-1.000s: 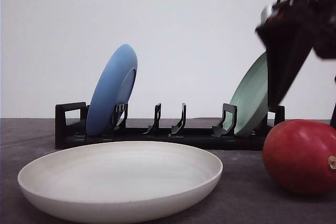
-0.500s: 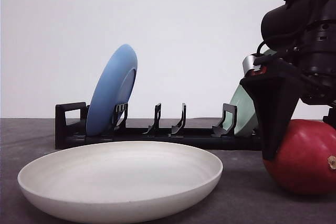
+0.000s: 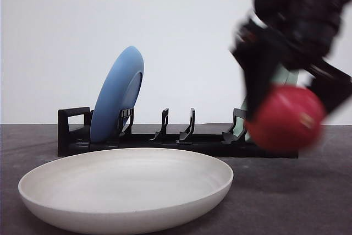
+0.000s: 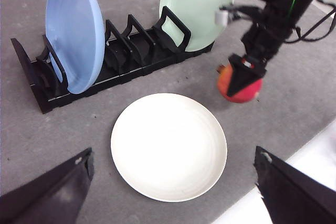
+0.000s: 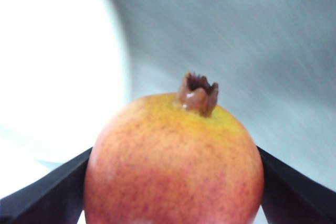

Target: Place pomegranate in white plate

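Red pomegranate [image 3: 284,118] sits clamped between my right gripper's [image 5: 173,182] black fingers [image 3: 258,75], lifted off the table to the right of the white plate [image 3: 126,191]. Its crown stub points out sideways, across the fingers. Motion blurs fruit and arm. My left gripper [image 4: 173,192] hangs spread wide, holding nothing.
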